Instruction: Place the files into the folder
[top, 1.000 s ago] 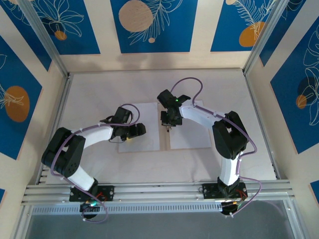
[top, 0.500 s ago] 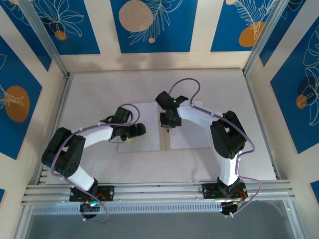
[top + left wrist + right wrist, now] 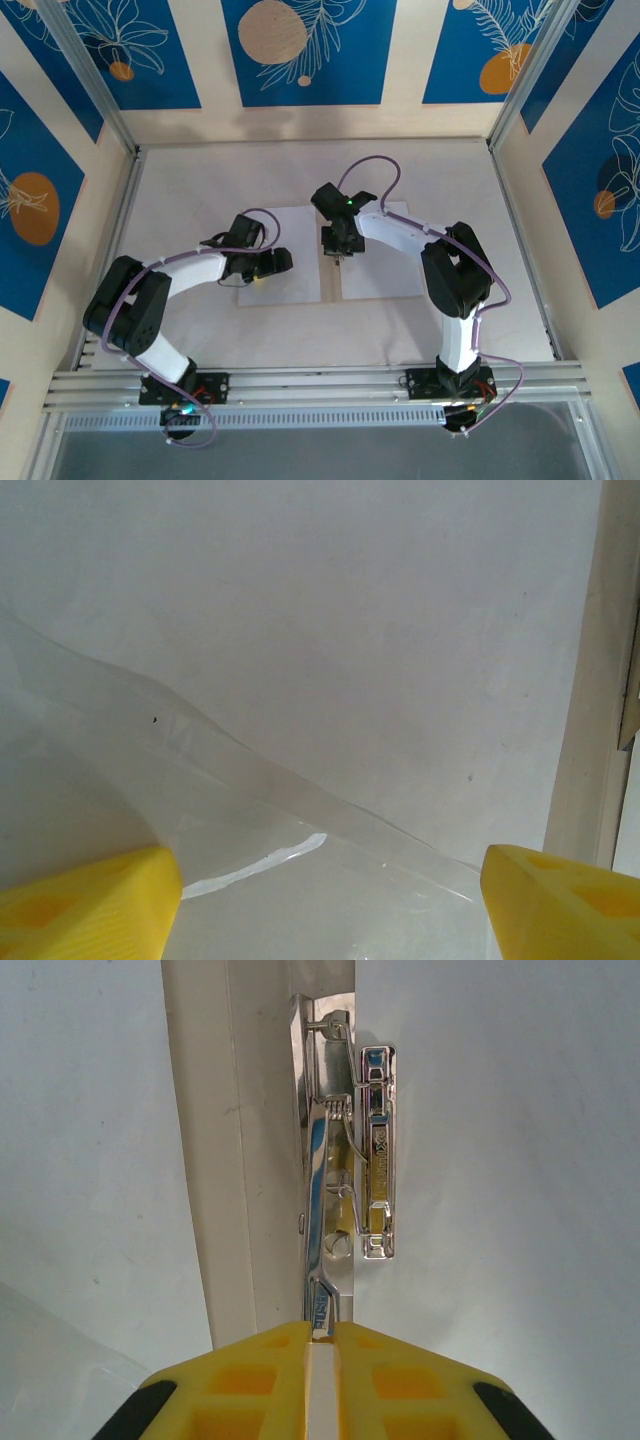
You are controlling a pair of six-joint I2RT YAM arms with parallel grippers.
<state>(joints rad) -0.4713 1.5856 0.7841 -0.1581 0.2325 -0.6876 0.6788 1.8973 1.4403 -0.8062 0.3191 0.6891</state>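
Observation:
The folder lies open on the table, its tan spine [image 3: 331,262] running between two white files. One file [image 3: 295,225] covers the left half and the other [image 3: 385,270] the right half. My right gripper [image 3: 338,252] is over the spine, shut on the near lever end of the folder's metal clip [image 3: 345,1140], with the yellow fingertips [image 3: 321,1335] pinching it. The clip's bar rests at the left edge of the right file [image 3: 500,1160]. My left gripper [image 3: 262,262] hovers open over the left file [image 3: 350,630], its jaws [image 3: 330,910] wide apart with nothing between them.
A clear glossy film [image 3: 300,880] lies over the near part of the left file. The folder's tan strip [image 3: 590,730] runs along the right of the left wrist view. Light walls [image 3: 520,200] box in the table.
My right arm has shifted slightly to the left with the gripper still shut on the clip. The left arm has not moved.

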